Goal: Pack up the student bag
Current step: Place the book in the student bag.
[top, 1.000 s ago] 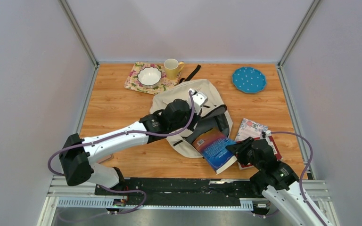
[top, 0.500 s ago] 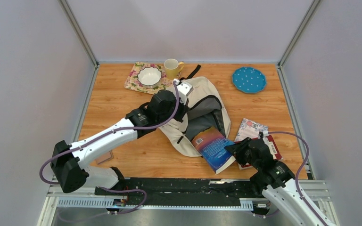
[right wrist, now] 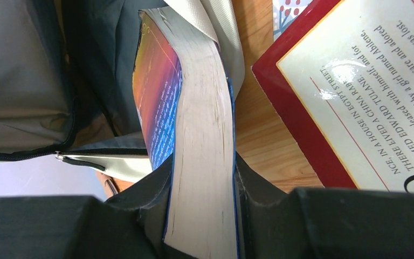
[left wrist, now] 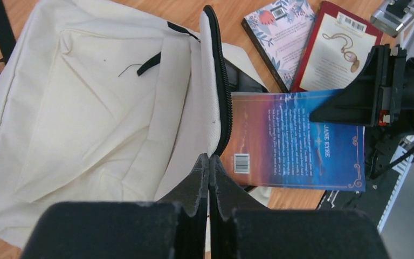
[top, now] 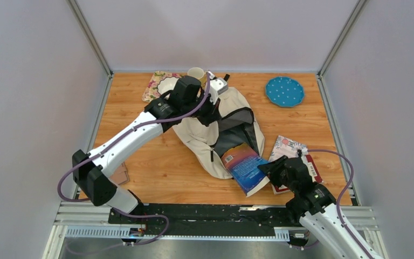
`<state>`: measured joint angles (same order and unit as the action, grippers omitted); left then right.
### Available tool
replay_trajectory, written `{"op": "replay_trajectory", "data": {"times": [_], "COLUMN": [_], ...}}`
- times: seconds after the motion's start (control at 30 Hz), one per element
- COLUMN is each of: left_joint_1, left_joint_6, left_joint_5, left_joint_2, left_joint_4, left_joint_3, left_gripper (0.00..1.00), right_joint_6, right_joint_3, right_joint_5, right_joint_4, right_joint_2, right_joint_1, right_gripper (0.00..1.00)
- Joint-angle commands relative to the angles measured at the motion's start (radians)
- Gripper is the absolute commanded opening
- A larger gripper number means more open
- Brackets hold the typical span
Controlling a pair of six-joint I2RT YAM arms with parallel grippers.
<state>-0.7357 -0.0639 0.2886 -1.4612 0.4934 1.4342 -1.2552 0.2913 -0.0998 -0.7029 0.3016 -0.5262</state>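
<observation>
Both jaws closed: left gripper (left wrist: 208, 161) seemingly pinches the student bag (left wrist: 86, 108); right gripper (right wrist: 202, 181) clamps blue book (left wrist: 296, 143)

Student bag (top: 199, 137) – cream fabric, blk zipper & straps, dk grey lining. Jane Eyre book (top: 246, 168) – cover fades orange to deep blue, white text, white barcode patch, pale page edges. Red book (left wrist: 334, 51) has a cream panel w/ blk print. Floral book (left wrist: 283, 32) – pale w/ blue & pink flowers. Plate (top: 284, 91) teal w/ white dots. Mug (top: 195, 72) yellow. Table (top: 135, 118) orange-brown wood grain.
</observation>
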Motion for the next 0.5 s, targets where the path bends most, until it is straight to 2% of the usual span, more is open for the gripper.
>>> {"op": "replay_trajectory", "data": {"times": [0.0,0.17,0.23,0.33,0.47], "left_joint_1": [0.033,0.079,0.111,0.133,0.134], "left_joint_6": [0.143,0.199,0.193,0.187,0.127], "left_joint_5": [0.151,0.181,0.244,0.250,0.349], "left_joint_2": [-0.034,-0.091,-0.111,-0.105,-0.103], "left_joint_4": [0.062,0.178,0.197,0.194,0.186], "left_joint_3": [0.213,0.347,0.393,0.394,0.361], "left_gripper": [0.00,0.00,0.00,0.00,0.00], "right_joint_6": [0.083,0.112,0.115,0.126,0.143], "right_joint_3": [-0.011,-0.006,-0.007,-0.003,0.002], "right_joint_5": [-0.080,-0.074,-0.063,-0.054,-0.009], "right_joint_4": [-0.043,-0.035,-0.023,-0.015,0.029], "right_joint_2": [0.028,0.051,0.056,0.067,0.067], "right_joint_1": [0.025,0.043,0.052,0.057,0.069], "right_gripper": [0.00,0.00,0.00,0.00,0.00]}}
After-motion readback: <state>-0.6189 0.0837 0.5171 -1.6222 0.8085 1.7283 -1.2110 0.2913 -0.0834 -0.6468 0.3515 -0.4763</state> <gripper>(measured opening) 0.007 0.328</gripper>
